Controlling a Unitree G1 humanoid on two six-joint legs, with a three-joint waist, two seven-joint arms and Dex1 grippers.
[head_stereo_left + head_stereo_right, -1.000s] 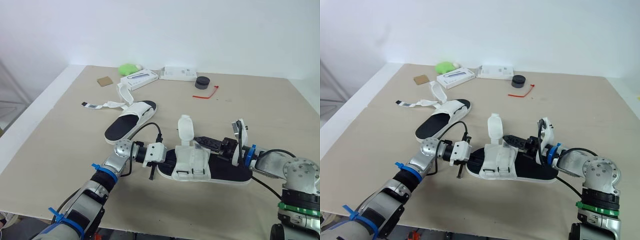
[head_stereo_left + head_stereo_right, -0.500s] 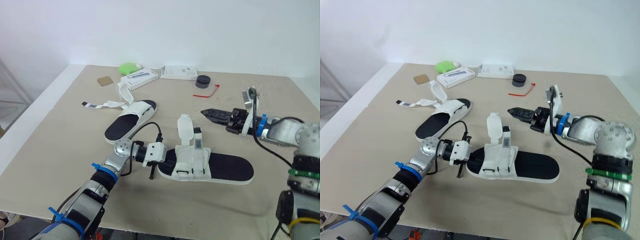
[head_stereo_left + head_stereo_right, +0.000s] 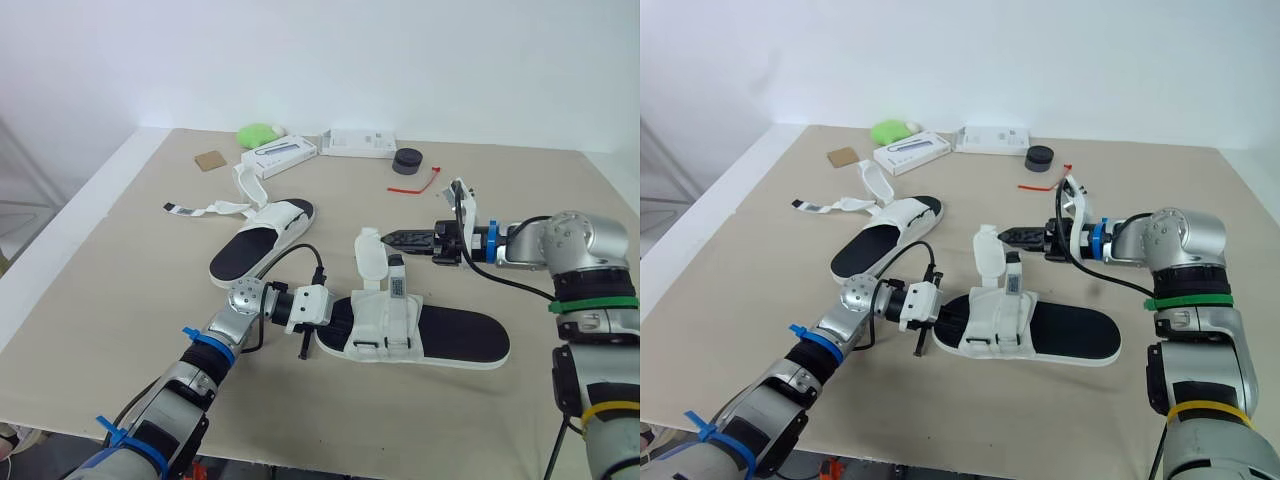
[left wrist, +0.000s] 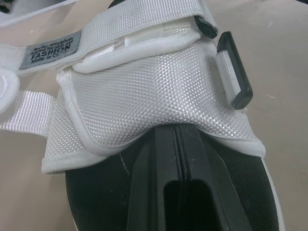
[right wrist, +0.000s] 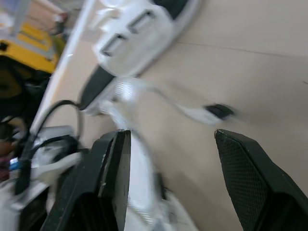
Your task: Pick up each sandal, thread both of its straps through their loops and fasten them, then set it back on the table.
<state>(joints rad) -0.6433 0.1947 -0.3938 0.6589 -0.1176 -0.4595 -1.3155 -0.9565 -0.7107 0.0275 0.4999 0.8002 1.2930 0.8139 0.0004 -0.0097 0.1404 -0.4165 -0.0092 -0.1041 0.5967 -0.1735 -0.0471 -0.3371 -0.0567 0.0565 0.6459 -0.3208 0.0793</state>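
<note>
Right hand (image 3: pixel 393 238) has swung back in from the far side. It now hangs open beside the raised strap (image 3: pixel 370 258) of the near sandal (image 3: pixel 445 338), not yet touching it. A second grab at that strap looks imminent, and only one strap is threaded.

Left hand (image 4: pixel 175 138) is unchanged: closed, tips tucked under the white upper, pinning the toe end to the desk (image 3: pixel 130 270). Far sandal (image 3: pixel 262 240) lies untouched, straps loose.

Containers: two flat white boxes (image 3: pixel 281 156) (image 3: pixel 358 145) at the far edge, both shut, contents unseen.
</note>
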